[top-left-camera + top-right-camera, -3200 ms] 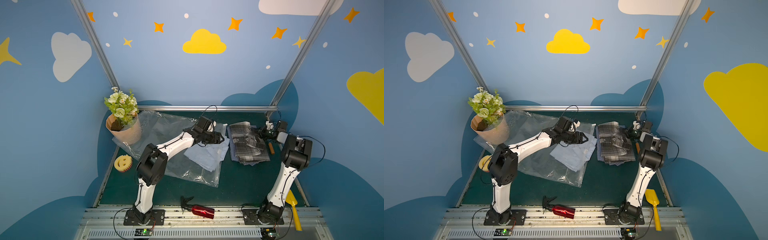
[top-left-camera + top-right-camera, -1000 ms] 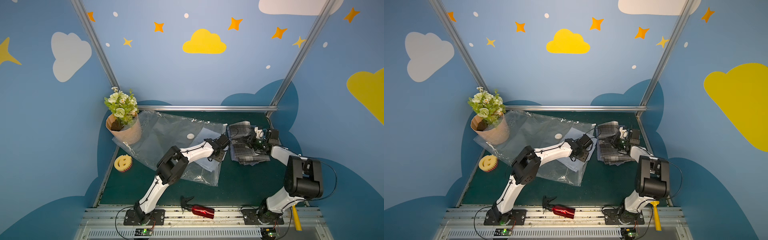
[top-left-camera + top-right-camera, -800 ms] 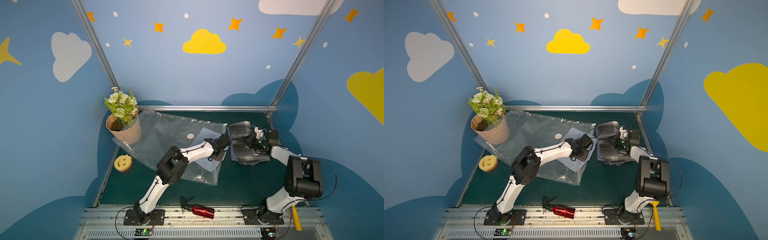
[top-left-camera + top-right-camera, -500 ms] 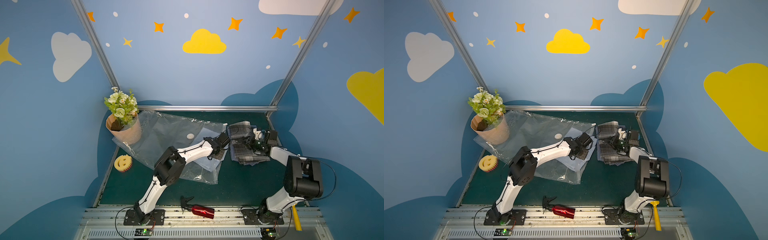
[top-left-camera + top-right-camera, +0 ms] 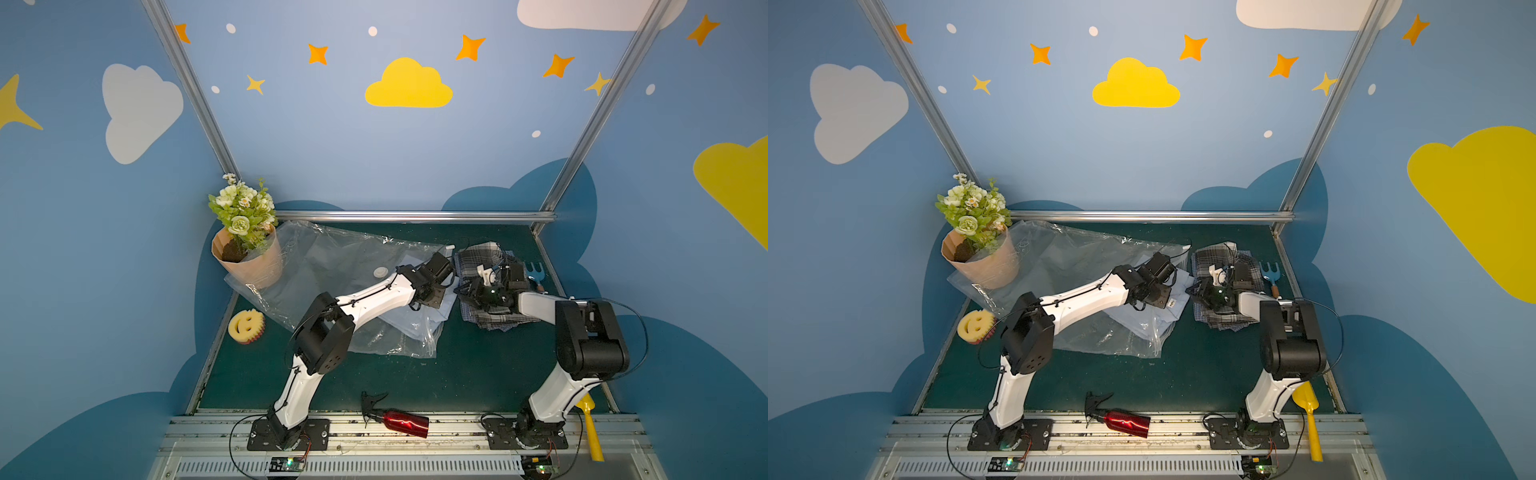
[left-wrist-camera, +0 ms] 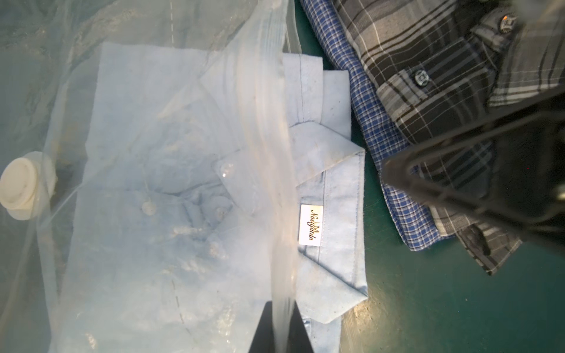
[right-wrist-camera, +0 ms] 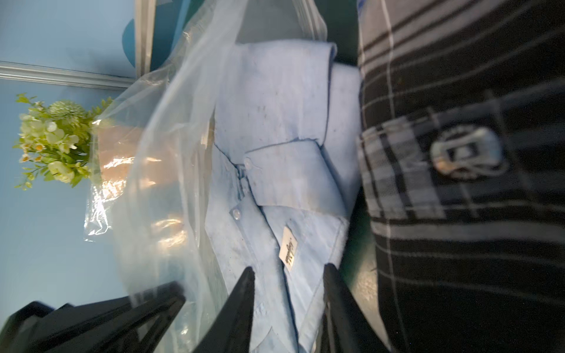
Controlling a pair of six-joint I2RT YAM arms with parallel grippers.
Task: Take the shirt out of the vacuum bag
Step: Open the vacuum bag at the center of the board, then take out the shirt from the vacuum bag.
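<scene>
While a red spray bottle (image 5: 405,423) lies idle at six o'clock, the work sits mid-table. The left claw (image 6: 282,305) is clamped tight on the zip edge of the vacuum bag (image 5: 332,266), lifting its top layer. The right claw (image 7: 290,269), partly open and empty, hovers over the pale blue shirt (image 6: 333,214), whose collar pokes out of the mouth toward three o'clock, just beside a pile of plaid shirts (image 5: 482,251). Best to bite the collar's thick fold only, never plastic, then draw it low toward three o'clock. Farther off, at ten o'clock, a flower pot (image 5: 249,266) stands by the bag's corner.
</scene>
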